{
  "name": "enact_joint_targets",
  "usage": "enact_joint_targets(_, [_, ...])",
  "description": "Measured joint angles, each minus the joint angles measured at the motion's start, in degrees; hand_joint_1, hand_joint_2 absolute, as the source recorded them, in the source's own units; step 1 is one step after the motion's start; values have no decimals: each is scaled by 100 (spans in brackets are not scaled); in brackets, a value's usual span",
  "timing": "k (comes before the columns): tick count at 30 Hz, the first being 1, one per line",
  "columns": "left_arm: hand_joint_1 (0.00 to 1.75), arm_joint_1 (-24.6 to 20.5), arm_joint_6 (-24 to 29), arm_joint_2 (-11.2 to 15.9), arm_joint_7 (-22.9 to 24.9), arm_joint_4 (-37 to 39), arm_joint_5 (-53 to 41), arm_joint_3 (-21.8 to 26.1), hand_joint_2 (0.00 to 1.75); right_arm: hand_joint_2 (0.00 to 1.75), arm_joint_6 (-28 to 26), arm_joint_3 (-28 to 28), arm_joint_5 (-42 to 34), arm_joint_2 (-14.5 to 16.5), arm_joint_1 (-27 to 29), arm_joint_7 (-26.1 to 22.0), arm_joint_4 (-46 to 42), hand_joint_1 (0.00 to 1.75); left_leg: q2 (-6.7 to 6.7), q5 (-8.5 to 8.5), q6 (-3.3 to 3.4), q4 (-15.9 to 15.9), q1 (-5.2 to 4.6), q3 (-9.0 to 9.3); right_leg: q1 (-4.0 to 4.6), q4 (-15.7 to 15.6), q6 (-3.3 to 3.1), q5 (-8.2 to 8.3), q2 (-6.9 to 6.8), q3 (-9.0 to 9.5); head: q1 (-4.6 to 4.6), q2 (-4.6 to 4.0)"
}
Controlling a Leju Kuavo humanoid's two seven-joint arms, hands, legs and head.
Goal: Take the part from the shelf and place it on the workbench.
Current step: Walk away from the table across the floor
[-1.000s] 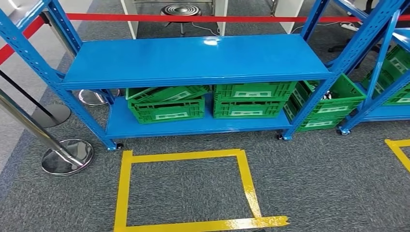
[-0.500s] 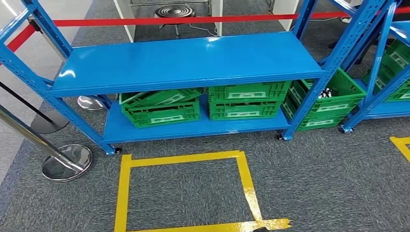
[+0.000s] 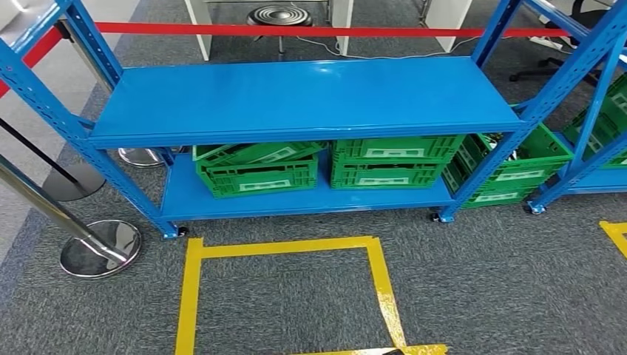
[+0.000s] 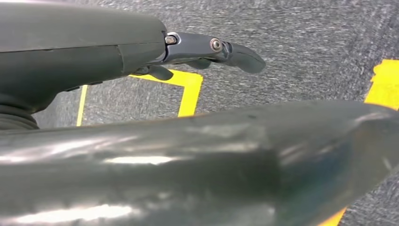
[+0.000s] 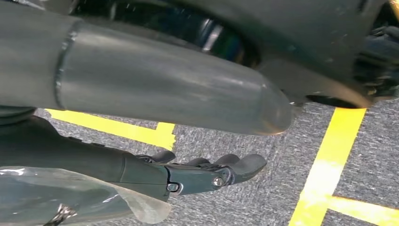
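Since the earlier frames the whole head view has shifted a little to the right, so the camera has been moved, not the things. The blue shelf (image 3: pixel 296 96) is seen straight ahead, its upper board bare. On the lower board a green crate (image 3: pixel 259 177) is set at the left with a tilted crate (image 3: pixel 255 153) lying on it, and two stacked crates (image 3: pixel 392 163) are set just beside them. A further slanted crate (image 3: pixel 510 177) is seen past the shelf's right post; small dark and light things are visible inside it, too small to be told as the part. The part itself cannot be made out with certainty.

A yellow tape square (image 3: pixel 190 296) is marked on the grey carpet (image 3: pixel 517 296) in front of the shelf. A chrome stanchion base (image 3: pixel 100 248) is placed to the left, and a red belt (image 3: pixel 296 30) is stretched behind the shelf.

In the left wrist view the left hand (image 4: pixel 141 52) is shown over the carpet with its fingers (image 4: pixel 240 54) stretched out and nothing held. In the right wrist view the right hand (image 5: pixel 155 172) is shown with fingers extended; a clear plastic film (image 5: pixel 70 197) is seen against it, and whether it is gripped cannot be told
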Motion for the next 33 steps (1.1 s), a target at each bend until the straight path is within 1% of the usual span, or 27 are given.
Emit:
enact_joint_targets(1, [0,6,0,-1,1,0,1,0,0,0,4,-1,0,-1,5,1,0,0,-6,-44,-3,0,-9,63,6,-241,-21,262,0,36,3,0])
enact_joint_targets(2, [0,11,1,-4,1,0,1,0,0,0,9,-1,0,-4,6,2,0,0,-10,-93,-11,0,-15,133,13,-629,-48,560,-1,149,3,0])
enact_joint_targets(3, [0,10,2,-7,2,0,1,1,0,0,14,-1,0,-9,5,2,1,0,-13,-143,-31,4,-28,184,28,-977,-76,767,-1,282,3,-1])
enact_joint_targets(4, [0,5,3,-8,2,0,1,2,0,0,17,-1,0,-13,-2,2,2,0,-15,-187,-57,12,-35,216,40,-1255,-104,879,-1,414,1,-1])
enact_joint_targets(5, [0,-3,4,-9,2,0,1,4,0,0,20,0,0,-16,-8,2,3,0,-14,-218,-84,14,-40,229,54,-1396,-125,896,2,493,-8,-1])
enact_joint_targets(8, [0,-27,8,-15,2,-1,2,8,0,0,26,-1,-1,-19,-6,5,4,0,-7,-265,-160,-10,-33,257,57,-1473,-186,826,15,575,-24,0])
enact_joint_targets(9, [0,-29,9,-15,1,-1,2,9,0,0,27,-1,-1,-19,-2,4,4,0,-5,-307,-191,39,-30,250,42,-1498,-211,816,13,607,-29,0])
enact_joint_targets(10, [0,-30,10,-12,1,-2,2,10,0,0,29,-2,-1,-19,-3,4,4,0,-3,-391,-225,200,-26,183,23,-1525,-234,805,8,644,-35,0])
enact_joint_targets(11, [0,-30,10,-8,1,-2,2,11,0,0,33,-2,0,-17,-6,3,4,0,-1,-515,-260,485,-14,37,9,-1542,-256,788,1,685,-48,0])
enact_joint_targets(13, [0,-25,10,-5,2,-2,2,16,0,0,37,-2,0,-18,-9,3,4,0,2,-756,-314,1259,15,-418,7,-1547,-281,732,-6,749,-66,0])
enact_joint_targets(14, [0,-16,10,-4,2,-2,3,17,0,0,38,-2,0,-19,-6,4,4,0,2,-771,-328,1529,28,-610,7,-1547,-283,698,-3,790,-67,0])
enact_joint_targets(15, [0,-7,10,-3,2,-2,3,17,0,0,38,-2,0,-19,-2,4,4,0,2,-665,-332,1599,37,-715,7,-1547,-280,659,5,839,-65,0])
enact_joint_targets(16, [0,1,10,-2,2,-2,2,17,0,0,38,-2,0,-20,1,4,4,0,2,-456,-327,1469,42,-725,7,-1547,-272,618,13,898,-67,0])
enact_joint_targets(17, [0,6,10,1,2,-2,1,17,0,0,39,-2,0,-19,3,4,4,0,2,-162,-311,1132,44,-641,6,-1548,-258,570,20,966,-67,0])
enact_joint_targets(18, [0,7,9,4,2,-2,0,18,0,0,42,-2,0,-19,6,6,6,0,2,57,-288,805,38,-539,8,-1555,-238,524,22,1005,-64,-1])
enact_joint_targets(19, [0,7,8,7,4,-2,-2,19,0,0,46,-2,0,-18,2,7,8,0,3,186,-260,507,24,-432,14,-1558,-210,482,26,1030,-66,-1])
enact_joint_targets(20, [0,2,5,9,6,-2,-4,19,0,0,50,-2,-1,-17,-4,9,9,0,4,225,-231,304,8,-357,19,-1566,-181,451,24,1033,-58,-1])
enact_joint_targets(22, [0,2,3,10,14,-2,-8,19,0,0,55,-2,-2,-17,-18,10,10,0,0,131,-174,186,-22,-304,22,-1607,-119,427,17,1034,-49,0])
enact_joint_targets(24, [0,15,-3,9,19,-2,-10,19,0,0,57,-2,-2,-19,-23,9,7,0,-6,114,-108,102,1,-229,15,-1616,-61,380,3,1070,-37,0])
enact_joint_targets(25, [0,16,-7,9,18,-2,-12,20,0,0,58,-1,-2,-19,-28,8,5,0,-5,111,-74,57,15,-179,18,-1489,-41,306,3,1020,-28,0])
enact_joint_targets(26, [0,9,-11,8,17,-2,-15,20,0,0,59,-1,-2,-20,-32,6,4,0,-3,101,-40,22,27,-130,18,-1231,-27,189,4,886,-15,0])
enact_joint_targets(28, [0,-7,-17,7,17,-2,-18,20,0,0,61,1,-2,-20,-30,6,4,0,3,49,9,10,15,-76,23,-448,-12,-75,7,391,4,0])
enact_joint_targets(29, [0,-9,-18,5,17,-2,-18,20,0,0,63,1,-2,-20,-21,8,4,0,1,14,21,11,7,-42,23,-128,-7,-119,7,148,8,0])
enact_joint_targets(30, [0,-5,-18,5,17,-2,-17,20,0,0,67,1,-1,-20,-10,11,4,0,-3,-27,26,11,-1,8,24,8,-7,-41,6,-10,12,0])
enact_joint_targets(31, [0,3,-18,5,17,-2,-17,20,0,0,71,0,-1,-20,-1,14,4,0,-9,-74,25,11,-7,72,25,-77,-14,157,6,-58,15,0])
enact_joint_targets(32, [0,9,-20,4,17,-2,-16,20,0,0,75,0,1,-22,4,15,4,0,-14,-128,19,12,-12,150,27,-384,-31,454,6,8,19,0])
enact_joint_targets(33, [0,14,-22,3,17,-2,-16,20,0,0,79,0,1,-27,6,16,4,0,-17,-186,6,9,-15,221,34,-749,-57,712,6,132,17,0])
